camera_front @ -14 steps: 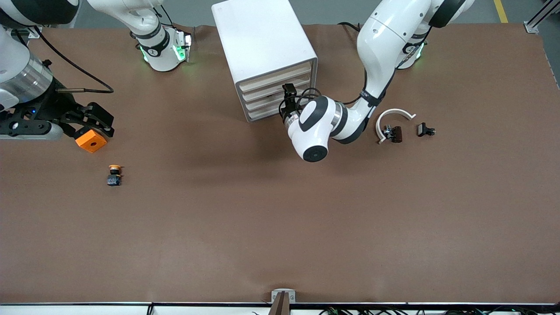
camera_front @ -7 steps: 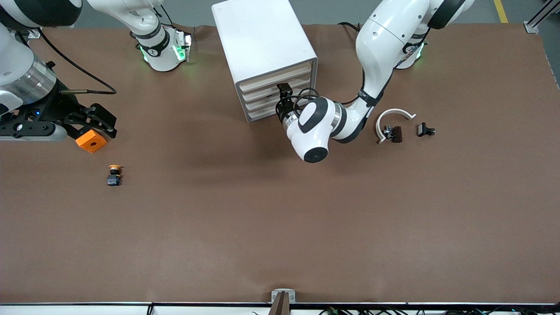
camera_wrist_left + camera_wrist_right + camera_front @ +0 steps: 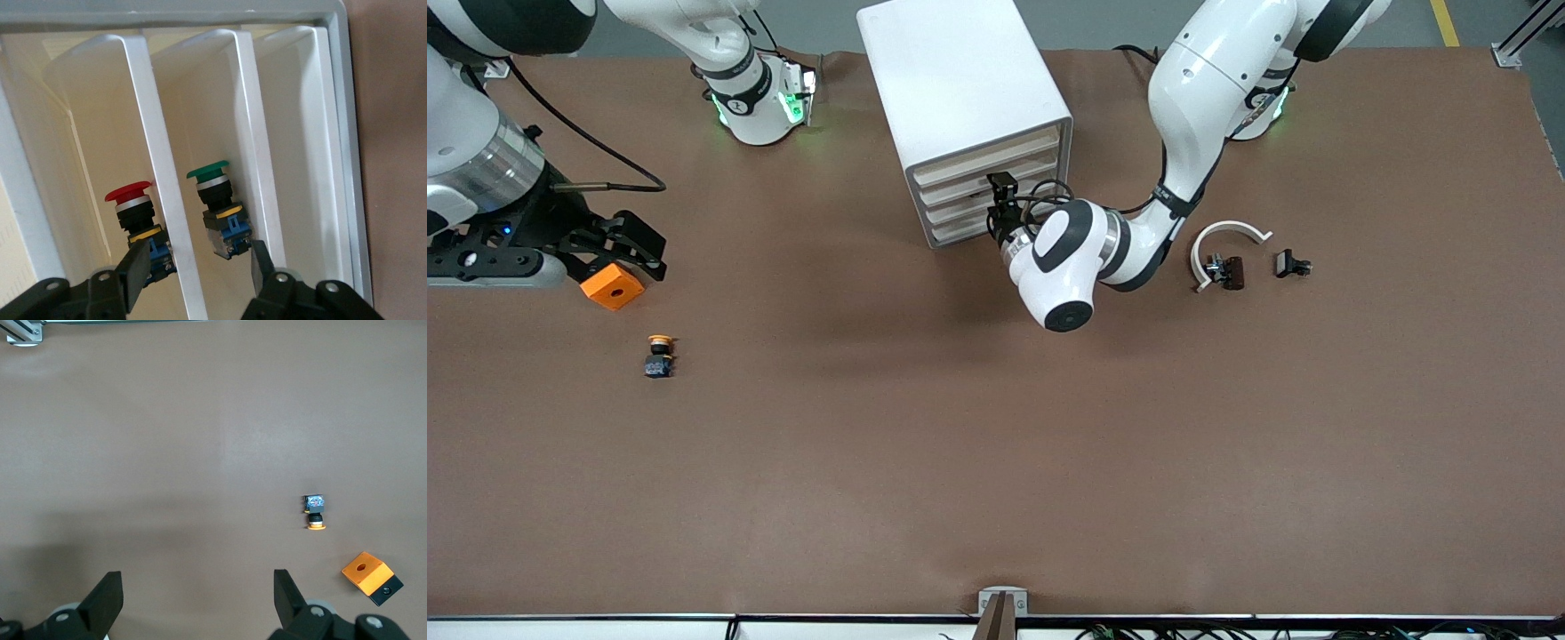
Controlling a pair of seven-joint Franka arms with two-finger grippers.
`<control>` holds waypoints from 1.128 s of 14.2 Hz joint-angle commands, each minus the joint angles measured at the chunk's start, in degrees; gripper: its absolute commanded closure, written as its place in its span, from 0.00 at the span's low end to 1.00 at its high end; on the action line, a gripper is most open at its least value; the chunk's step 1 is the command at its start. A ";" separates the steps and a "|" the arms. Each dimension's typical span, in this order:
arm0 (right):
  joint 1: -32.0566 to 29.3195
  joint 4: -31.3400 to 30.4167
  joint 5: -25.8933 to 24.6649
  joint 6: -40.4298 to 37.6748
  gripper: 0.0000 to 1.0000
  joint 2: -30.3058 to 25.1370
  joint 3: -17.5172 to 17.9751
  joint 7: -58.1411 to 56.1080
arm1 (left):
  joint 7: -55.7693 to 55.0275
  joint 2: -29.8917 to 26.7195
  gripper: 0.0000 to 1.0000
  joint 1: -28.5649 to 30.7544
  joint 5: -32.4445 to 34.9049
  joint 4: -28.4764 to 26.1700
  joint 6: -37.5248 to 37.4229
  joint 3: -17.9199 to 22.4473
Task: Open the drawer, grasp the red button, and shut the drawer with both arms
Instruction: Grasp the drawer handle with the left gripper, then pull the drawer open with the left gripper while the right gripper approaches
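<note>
The left gripper [image 3: 197,273], fingers spread, sits at the cabinet [image 3: 960,98] front, astride a drawer [image 3: 167,200] slat beside the button [image 3: 137,213]. The right gripper [image 3: 197,600] waits open above the table [image 3: 996,444].

The big brown table [image 3: 996,444] holds a white cabinet [image 3: 960,98] near the robots. An orange cube [image 3: 612,287] and a little yellow-orange button [image 3: 659,354] lie toward the right arm's end. A white curved piece [image 3: 1227,236] and two small black parts [image 3: 1292,263] lie toward the left arm's end.

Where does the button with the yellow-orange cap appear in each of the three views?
Front view: yellow-orange button on the table, nearer the camera than the orange cube.
Left wrist view: not in it.
Right wrist view: button beside the cube.
Shared landmark: the orange cube.
</note>
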 commanded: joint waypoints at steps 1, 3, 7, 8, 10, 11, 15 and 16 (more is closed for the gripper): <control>0.68 0.79 0.19 0.03 0.00 0.40 -0.30 1.03 | -2.13 0.53 0.34 -1.30 -1.29 1.09 -0.97 0.41; 0.68 0.79 0.19 0.12 0.00 0.40 -0.30 1.03 | -3.10 0.53 0.51 -1.39 -1.11 1.00 -2.37 0.41; 0.68 0.79 0.10 0.30 0.00 0.40 -0.38 0.94 | -3.89 0.88 0.94 -1.30 -1.11 0.83 -2.99 0.49; 0.68 0.79 0.10 0.30 0.00 0.40 -0.30 0.94 | -4.33 1.50 1.00 -1.30 -1.11 1.00 -3.08 0.49; 0.68 0.79 0.10 0.30 0.00 0.49 -0.30 0.94 | -4.86 1.50 1.00 -0.95 -0.76 1.00 -3.08 0.84; 0.68 0.79 0.10 0.30 0.00 0.66 -0.30 0.94 | -4.86 1.50 1.00 0.10 -0.93 1.00 -3.08 1.11; 2.08 0.79 0.10 2.31 0.00 1.89 -0.38 1.03 | -4.86 1.50 1.00 4.67 -0.93 2.40 -2.99 1.20; 2.26 0.79 0.01 2.40 0.00 2.16 -0.30 1.03 | -4.86 1.59 1.00 5.46 -0.93 3.19 -2.99 1.28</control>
